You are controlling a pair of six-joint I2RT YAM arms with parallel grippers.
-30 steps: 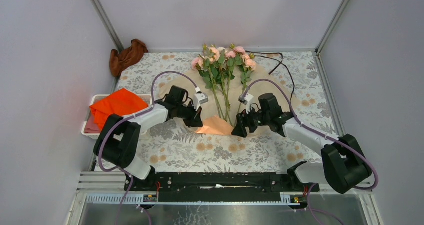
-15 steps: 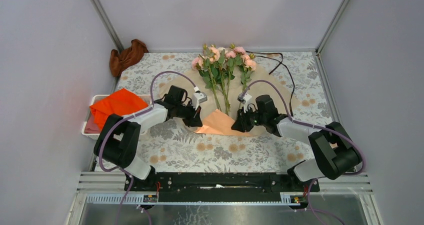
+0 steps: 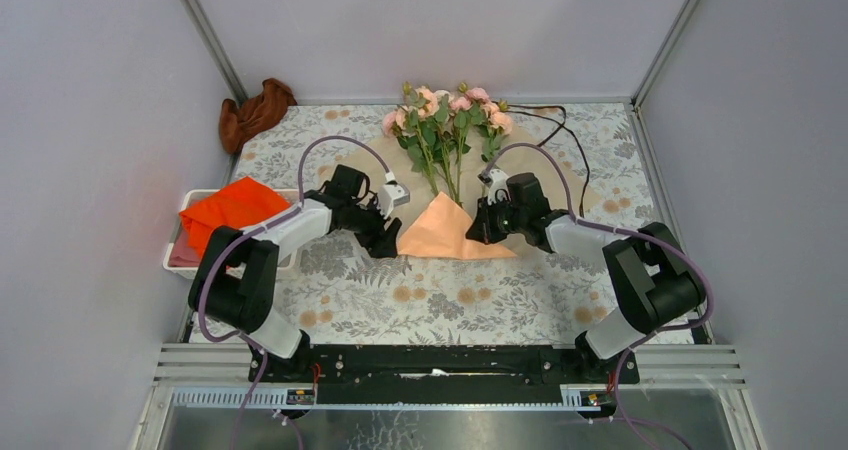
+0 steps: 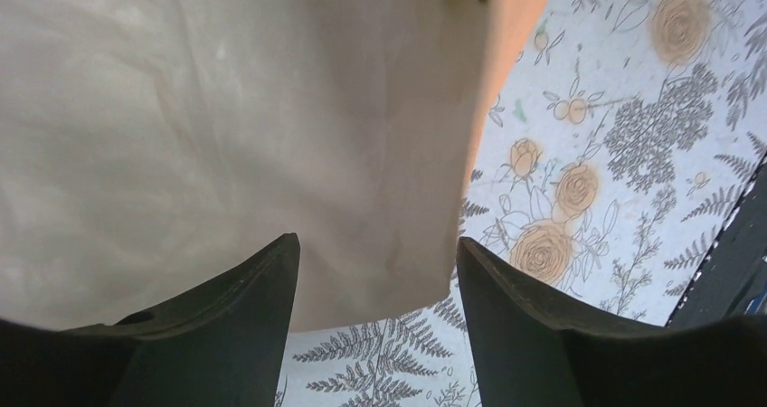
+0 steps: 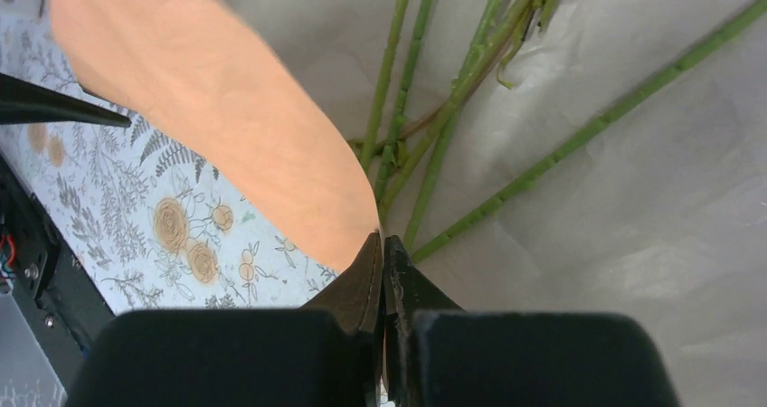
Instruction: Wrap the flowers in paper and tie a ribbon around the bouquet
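The flowers (image 3: 445, 120) lie at the table's back centre, their stems (image 5: 425, 108) running down over the paper (image 3: 445, 232). The paper's near part is folded up over the stem ends as a peach-orange flap (image 5: 226, 127). My right gripper (image 3: 478, 232) (image 5: 382, 241) is shut on the flap's right edge. At the flap's left side my left gripper (image 3: 385, 240) (image 4: 375, 244) is open, with the paper's (image 4: 226, 108) pale edge beyond its tips and nothing held. The thin, dark ribbon (image 3: 583, 170) trails at the back right.
A white bin (image 3: 190, 202) holding a bright orange cloth (image 3: 235, 210) stands at the left edge. A brown cloth (image 3: 255, 110) lies in the back left corner. Grey walls and metal posts close in the floral table (image 3: 430, 300).
My right gripper shut on the paper's edge and moved back, folding the flap further over the stems. My left gripper opened and let go of the paper.
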